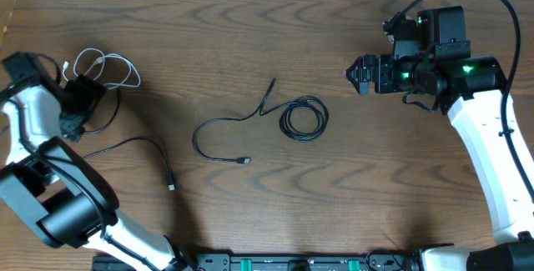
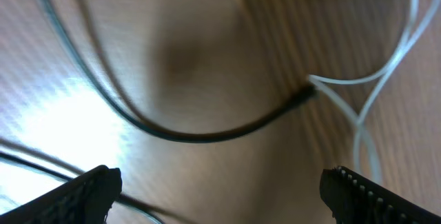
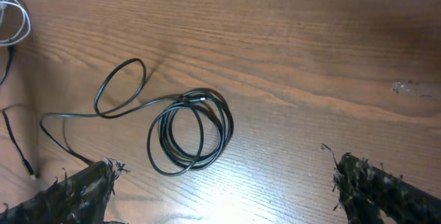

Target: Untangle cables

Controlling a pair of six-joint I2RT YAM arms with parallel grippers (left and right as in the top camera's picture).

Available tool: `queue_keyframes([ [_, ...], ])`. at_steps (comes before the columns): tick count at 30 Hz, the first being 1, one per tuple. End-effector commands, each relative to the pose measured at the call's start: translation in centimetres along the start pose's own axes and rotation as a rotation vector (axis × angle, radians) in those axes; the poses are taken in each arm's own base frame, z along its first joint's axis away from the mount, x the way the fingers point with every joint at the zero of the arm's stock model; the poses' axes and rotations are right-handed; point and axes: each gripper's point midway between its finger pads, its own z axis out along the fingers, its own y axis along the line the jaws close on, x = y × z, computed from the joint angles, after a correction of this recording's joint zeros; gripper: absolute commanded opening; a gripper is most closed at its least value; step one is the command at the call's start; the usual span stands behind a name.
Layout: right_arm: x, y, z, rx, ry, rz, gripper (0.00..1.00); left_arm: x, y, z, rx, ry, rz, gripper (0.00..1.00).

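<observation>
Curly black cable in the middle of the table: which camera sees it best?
The right wrist view: the coiled black cable is close and sharp, and its loops are easy to tell apart. Overhead shows the whole cable, both ends too, but small. The left wrist view misses it, showing only other blurry cords.

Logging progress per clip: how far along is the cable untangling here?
Done: the coiled black cable lies alone, apart from the others. In hand: nothing gripped; the open left gripper hovers over the white cable, where it meets the second black cable. Left: part those two. The right gripper is open, idle.
</observation>
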Motion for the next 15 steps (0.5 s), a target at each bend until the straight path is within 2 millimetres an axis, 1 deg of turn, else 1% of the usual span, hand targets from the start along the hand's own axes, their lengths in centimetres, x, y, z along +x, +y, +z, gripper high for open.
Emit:
queue_keyframes([
  [1,0.2,0.2,0.3,-0.002,0.011,0.018,0.99,0.2,-0.8,0.1,-0.014,-0.023,-0.035,0.98],
  [3,0.2,0.2,0.3,-0.002,0.011,0.031,0.99,0.5,-0.8,0.5,-0.031,-0.021,-0.091,0.98],
  [5,0.1,0.2,0.3,-0.003,0.009,0.031,0.99,1.0,0.0,1.0,-0.085,-0.014,-0.180,0.98],
  [6,0.1,0.2,0.3,-0.003,0.008,0.037,0.99,1.5,0.7,1.6,-0.128,-0.007,-0.241,0.98],
  [8,0.1,0.2,0.3,-0.003,0.009,0.039,0.99,1.8,1.0,2.3,-0.147,0.005,-0.263,0.98],
  [12,0.3,0.2,0.3,-0.001,0.016,0.041,0.99,1.4,2.1,3.4,-0.193,-0.013,-0.306,0.99],
  [13,0.4,0.1,0.3,-0.001,0.020,0.042,0.99,1.3,2.2,3.6,-0.190,-0.014,-0.311,0.99],
  [15,0.5,0.1,0.3,0.000,0.023,0.044,0.99,1.3,2.3,4.0,-0.193,-0.012,-0.311,0.93],
])
